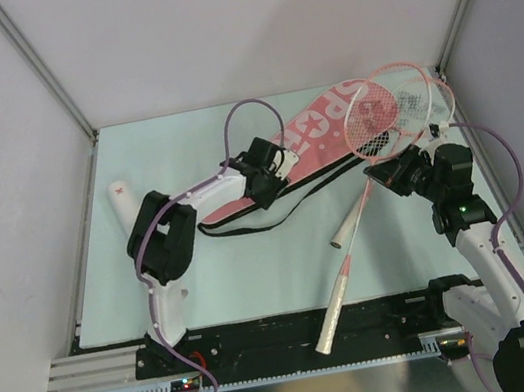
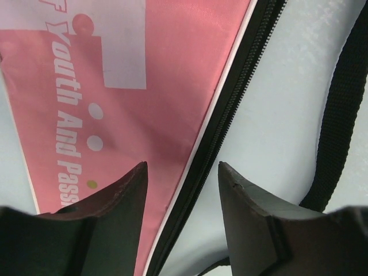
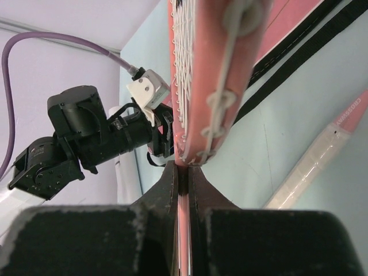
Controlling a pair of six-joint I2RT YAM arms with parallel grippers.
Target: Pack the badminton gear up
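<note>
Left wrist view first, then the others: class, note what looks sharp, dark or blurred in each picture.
Left wrist view: bag lettering sharp, the near fingers dark and soft-edged. Right wrist view: the gripped racket looms soft near the lens; left arm behind is clearer. Top view: even light, faint shadows on the table.

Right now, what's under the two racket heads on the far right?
The wide end of the pink bag shows through the strings of the racket heads, with the table under the rest. The bag's fabric hides whatever is inside it.
</note>
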